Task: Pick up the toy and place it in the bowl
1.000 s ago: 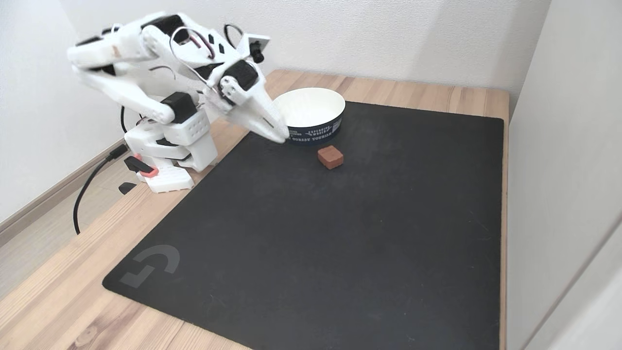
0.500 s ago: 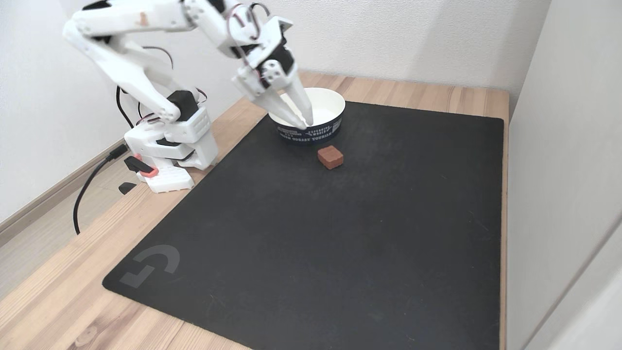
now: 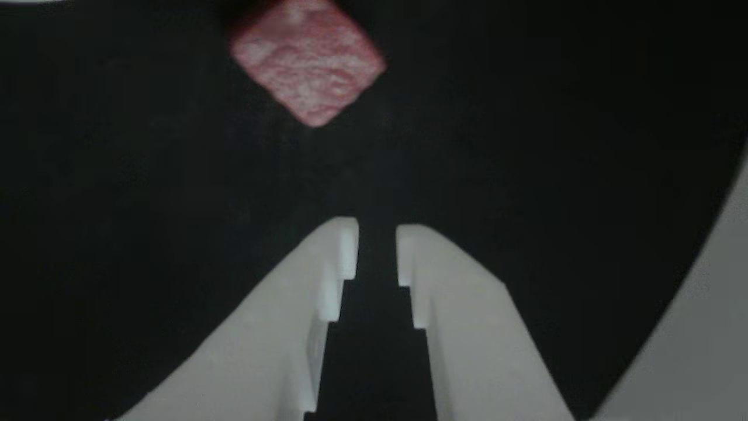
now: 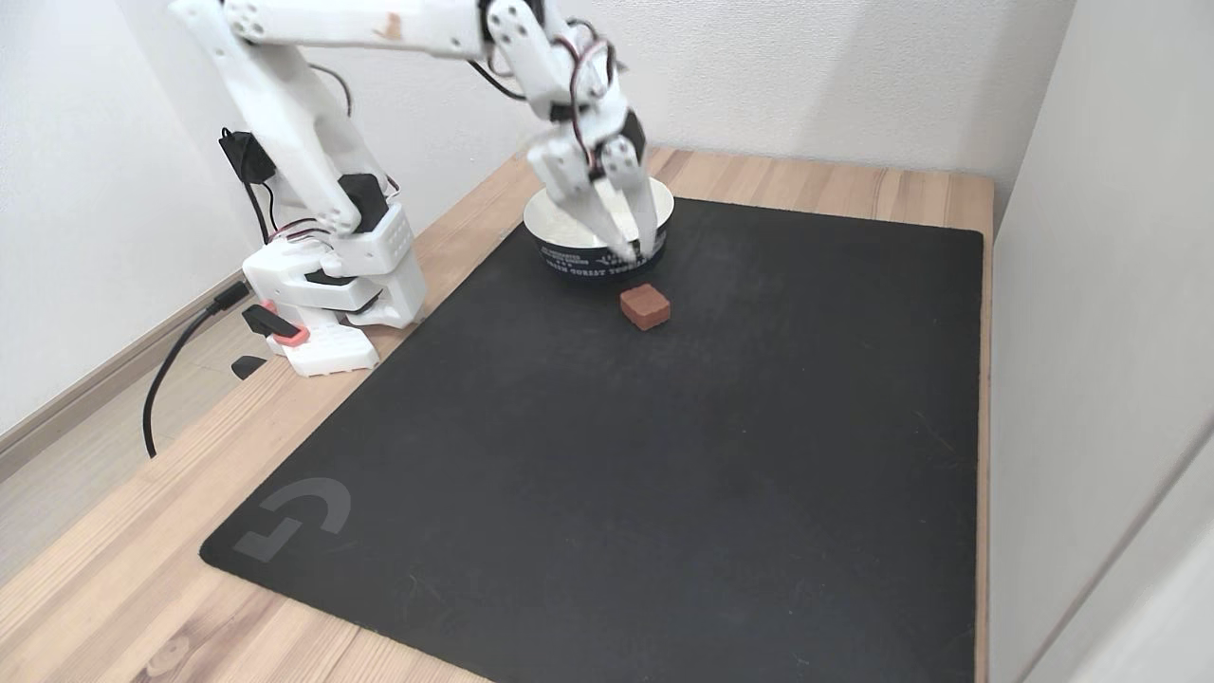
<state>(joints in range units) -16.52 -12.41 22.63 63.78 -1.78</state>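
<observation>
Hovering fingers (image 4: 637,254) slightly parted, empty; toy (image 4: 645,306) on mat just beyond tips, untouched.

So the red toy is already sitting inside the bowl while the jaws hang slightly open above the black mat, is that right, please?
Not quite. The toy is not inside the bowl; the fixed view shows it lying on the black mat, just in front of the bowl. The rest holds: the gripper hangs above the mat with its jaws slightly open, and the other view shows the toy ahead of them.
</observation>
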